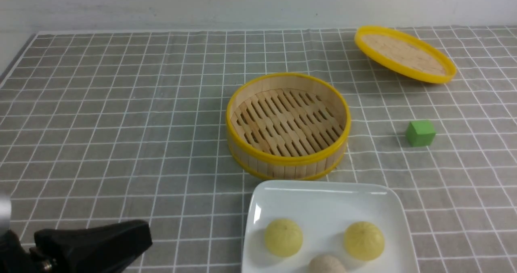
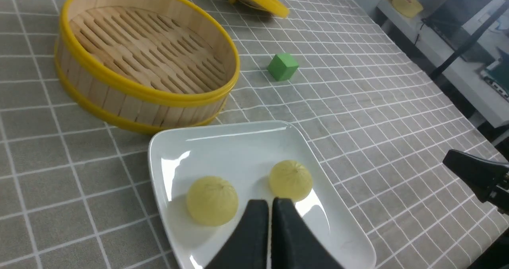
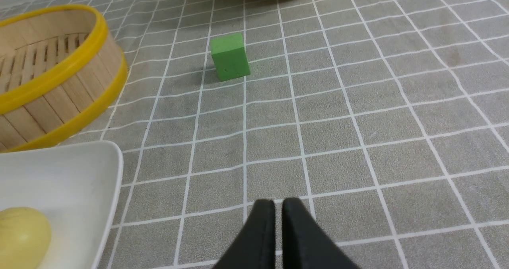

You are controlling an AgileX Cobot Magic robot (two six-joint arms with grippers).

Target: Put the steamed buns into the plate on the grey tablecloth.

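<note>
The white square plate lies on the grey tablecloth at the front centre. In it sit two pale yellow steamed buns and one beige bun at the frame's bottom edge. My left gripper is shut and empty, raised at the front left, apart from the plate. In the left wrist view its gripper covers the plate's near part, with both yellow buns beyond; the beige bun is hidden. My right gripper is shut and empty over bare cloth, to the right of the plate.
An empty yellow-rimmed bamboo steamer stands just behind the plate. Its flat lid lies tilted at the back right. A green cube sits right of the steamer. A white wall runs along the back edge.
</note>
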